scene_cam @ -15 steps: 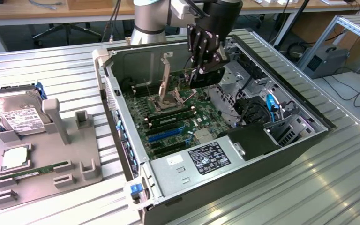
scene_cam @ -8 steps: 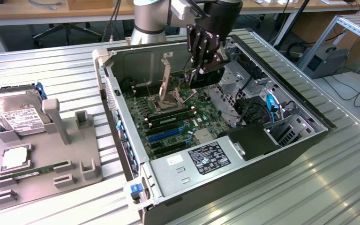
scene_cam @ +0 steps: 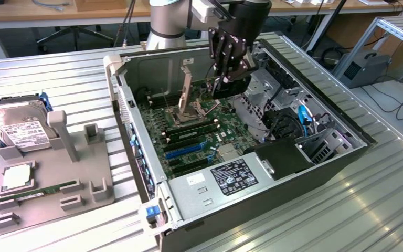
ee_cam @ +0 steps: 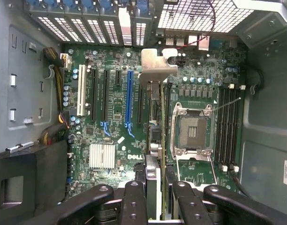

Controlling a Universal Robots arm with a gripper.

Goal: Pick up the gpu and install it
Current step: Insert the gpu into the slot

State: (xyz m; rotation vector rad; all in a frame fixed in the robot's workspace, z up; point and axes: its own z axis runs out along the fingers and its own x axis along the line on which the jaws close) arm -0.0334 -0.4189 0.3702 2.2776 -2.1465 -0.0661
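My gripper (scene_cam: 231, 71) hangs inside the open computer case (scene_cam: 341, 157), above the motherboard (scene_cam: 194, 142). It is shut on the gpu (scene_cam: 228, 86), a dark card held upright below the fingers. In the wrist view the gpu (ee_cam: 154, 136) appears edge-on between the black fingers (ee_cam: 134, 199). Its silver bracket (ee_cam: 155, 70) points toward the slot openings at the back of the case. The card hovers above the board, between the blue expansion slot (ee_cam: 130, 101) and the processor socket (ee_cam: 192, 131), and I cannot tell whether it touches a slot.
A grey holder (scene_cam: 69, 184) on the ribbed table at the exterior view's left carries a hard drive (scene_cam: 19, 128), a green memory stick (scene_cam: 37, 193) and a processor chip (scene_cam: 16, 176). Drive cages and cables (scene_cam: 293, 121) crowd the case's far side.
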